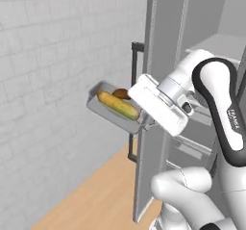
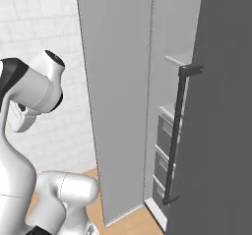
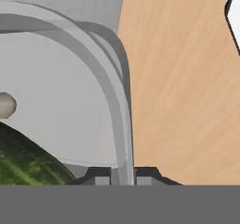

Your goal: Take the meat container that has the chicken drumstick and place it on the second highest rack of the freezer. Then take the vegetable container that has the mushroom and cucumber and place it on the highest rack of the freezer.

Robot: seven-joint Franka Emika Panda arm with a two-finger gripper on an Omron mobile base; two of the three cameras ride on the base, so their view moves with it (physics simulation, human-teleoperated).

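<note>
A white brick wall fills the left of the left base view. Light wooden floor runs along the lower centre, evenly lit, also at the hand view's right.

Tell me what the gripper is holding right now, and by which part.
The gripper is shut on the rim of the vegetable container, at the end nearest the arm; the cucumber and mushroom lie inside.

Glossy white arm, dark joints
</note>
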